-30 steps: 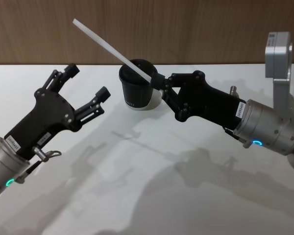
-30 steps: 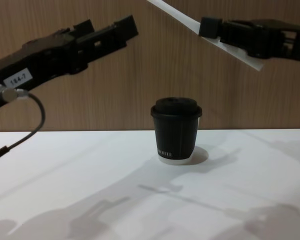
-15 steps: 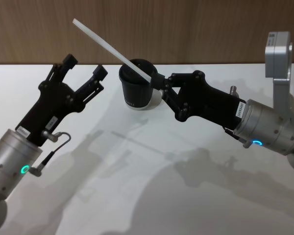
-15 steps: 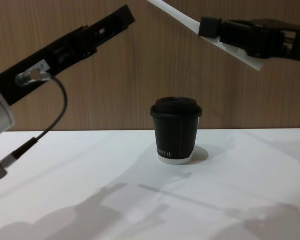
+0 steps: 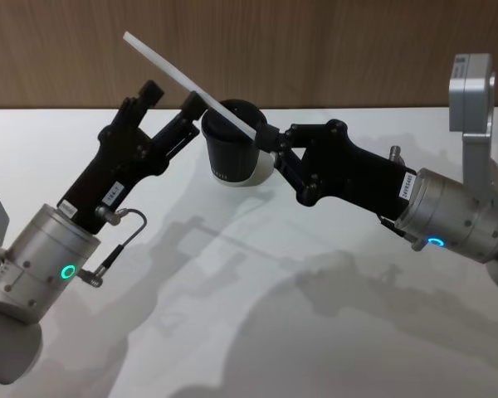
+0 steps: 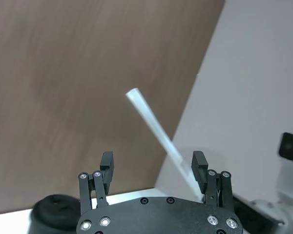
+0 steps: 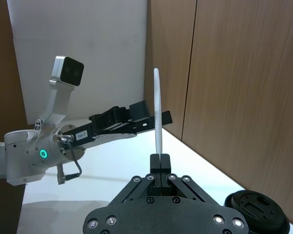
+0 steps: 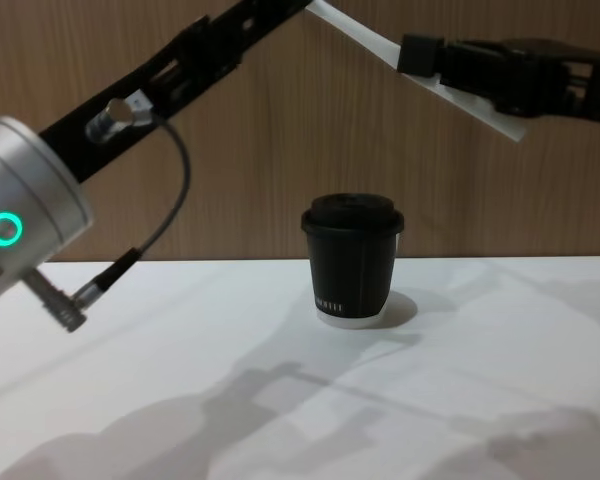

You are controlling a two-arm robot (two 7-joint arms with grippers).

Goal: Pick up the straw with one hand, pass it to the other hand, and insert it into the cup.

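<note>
The white straw slants up and to the left in the air above the black lidded cup. My right gripper is shut on the straw's lower end, high above and to the right of the cup's lid. My left gripper is open and reaches up to the straw's middle. In the left wrist view the straw runs between the spread fingers of the left gripper, close to one finger, and touches neither. The chest view shows the cup upright on the table, the straw high above it, and the right gripper.
The white table ends at a brown wood wall. A silver bracket of the right arm rises at the far right. A thin cable loops off the left wrist.
My left gripper has swung up and to the right, from beside the cup to around the straw's middle, staying open. The right gripper, straw and cup have not moved.
</note>
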